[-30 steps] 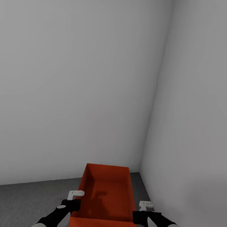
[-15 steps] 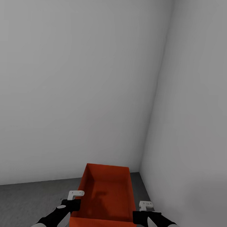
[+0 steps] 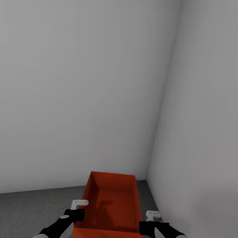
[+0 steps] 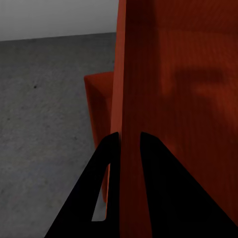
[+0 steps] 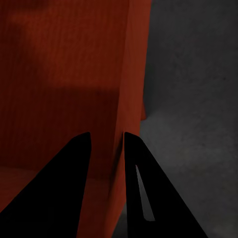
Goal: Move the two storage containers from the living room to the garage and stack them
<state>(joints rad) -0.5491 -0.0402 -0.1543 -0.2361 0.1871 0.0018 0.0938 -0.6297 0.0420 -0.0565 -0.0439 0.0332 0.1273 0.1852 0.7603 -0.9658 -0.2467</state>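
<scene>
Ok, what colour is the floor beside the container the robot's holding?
Dark grey and speckled, like rough concrete; the floor shows best in the left wrist view.

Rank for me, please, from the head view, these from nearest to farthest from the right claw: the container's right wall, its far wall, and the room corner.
1. Container's right wall: gripped by the right claw.
2. Container's far wall: ahead, toward the grey walls.
3. Room corner: beyond the container, to the right.

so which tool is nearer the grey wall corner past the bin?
Right. The right tool clamps the orange-red ribbed plastic bin's wall on the corner side; the left tool clamps the opposite wall, farther from it.
</scene>
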